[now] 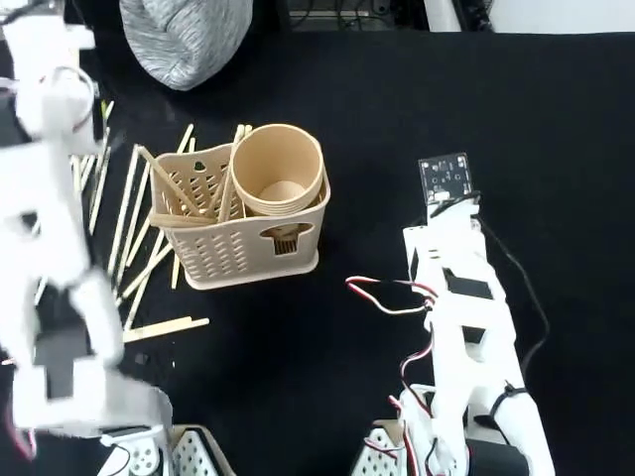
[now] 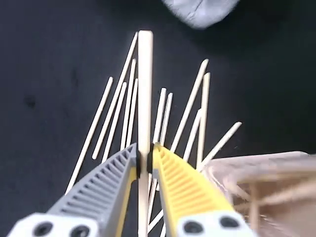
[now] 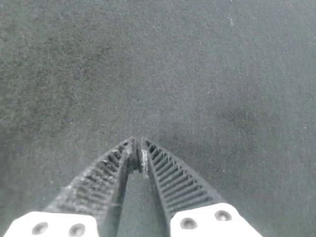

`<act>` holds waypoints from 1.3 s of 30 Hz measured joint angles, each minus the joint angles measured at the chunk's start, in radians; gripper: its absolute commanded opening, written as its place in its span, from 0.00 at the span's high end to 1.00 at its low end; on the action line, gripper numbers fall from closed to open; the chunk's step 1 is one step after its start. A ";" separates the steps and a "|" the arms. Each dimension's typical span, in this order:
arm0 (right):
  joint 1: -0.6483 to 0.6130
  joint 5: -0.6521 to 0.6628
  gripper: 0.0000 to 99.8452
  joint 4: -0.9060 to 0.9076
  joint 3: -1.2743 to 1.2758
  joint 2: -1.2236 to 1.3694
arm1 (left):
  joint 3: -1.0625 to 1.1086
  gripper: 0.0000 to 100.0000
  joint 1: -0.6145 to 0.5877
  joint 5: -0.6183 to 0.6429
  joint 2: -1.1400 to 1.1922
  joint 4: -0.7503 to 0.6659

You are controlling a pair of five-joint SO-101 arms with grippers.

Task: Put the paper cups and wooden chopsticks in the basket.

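A beige slotted basket (image 1: 203, 253) stands left of the table's middle, with stacked paper cups (image 1: 278, 169) and a few wooden chopsticks (image 1: 174, 188) inside it. More chopsticks (image 1: 124, 213) lie scattered on the black cloth to its left. My left gripper (image 2: 144, 155) is shut on one chopstick (image 2: 144, 89), held above the loose chopsticks (image 2: 190, 111), with the basket's rim (image 2: 256, 170) close by. The left arm (image 1: 50, 218) stands at the table's left edge. My right gripper (image 3: 136, 150) is shut on nothing over bare cloth, and the right arm (image 1: 461, 307) lies right of the basket.
A grey bundle of fabric (image 1: 184, 35) lies at the back behind the basket. A loose pair of chopsticks (image 1: 164, 327) rests in front of the basket. Red and white wires (image 1: 382, 293) loop beside the right arm.
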 measured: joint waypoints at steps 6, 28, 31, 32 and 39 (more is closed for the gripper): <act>0.000 0.000 0.98 0.000 0.000 0.000 | 0.334 0.97 0.068 0.000 -0.480 -0.170; 0.000 0.000 0.98 0.000 0.000 0.000 | 1.631 0.97 0.224 0.338 -1.361 -1.366; 0.000 0.000 0.98 0.000 0.000 0.000 | 1.703 0.86 0.224 0.338 -1.344 -1.398; 0.000 0.000 0.98 0.000 0.000 0.000 | 1.709 0.81 0.224 0.338 -1.338 -1.395; 0.000 0.000 0.98 0.000 0.000 0.000 | 1.590 0.76 0.224 0.354 -1.309 -1.097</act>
